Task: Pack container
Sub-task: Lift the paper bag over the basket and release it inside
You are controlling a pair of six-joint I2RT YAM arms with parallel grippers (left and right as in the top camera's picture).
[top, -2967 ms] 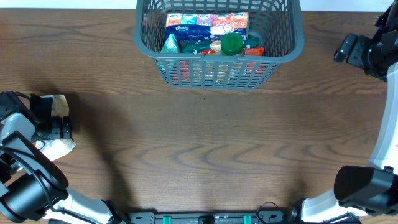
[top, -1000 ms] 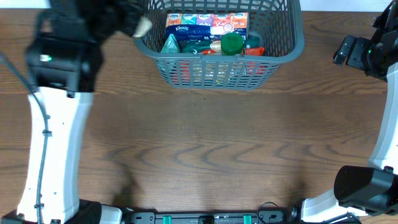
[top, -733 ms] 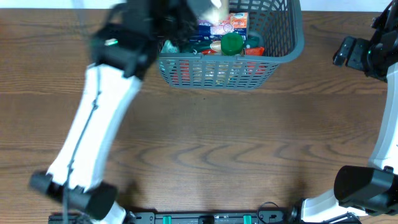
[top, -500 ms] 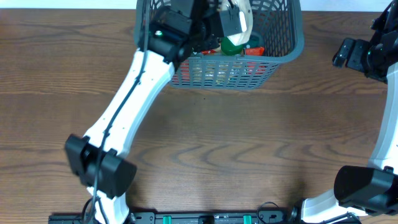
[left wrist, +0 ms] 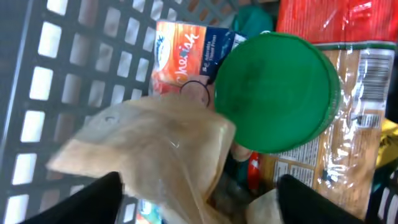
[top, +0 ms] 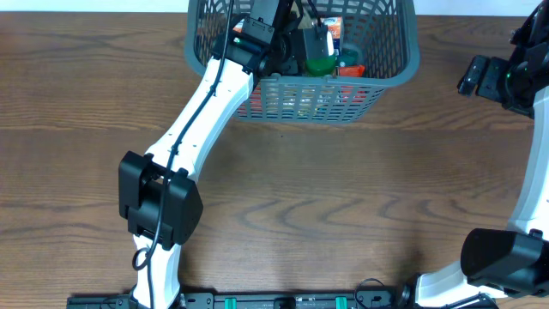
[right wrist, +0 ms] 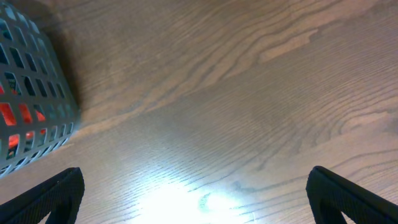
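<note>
On the desk [top: 343,189] stands the part-packed container [top: 377,86]. The right tool [right wrist: 194,177] hovers spread and empty off its right side. The left tool [left wrist: 199,183], spread wide inside it, appears to drop a tan bag [left wrist: 149,149] by a green lid [left wrist: 273,93]. Next: lift straight out.

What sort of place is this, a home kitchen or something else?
Probably a robotics lab or test bench: the left arm and right arm stand at a wooden table, with a grey container of packaged groceries.
</note>
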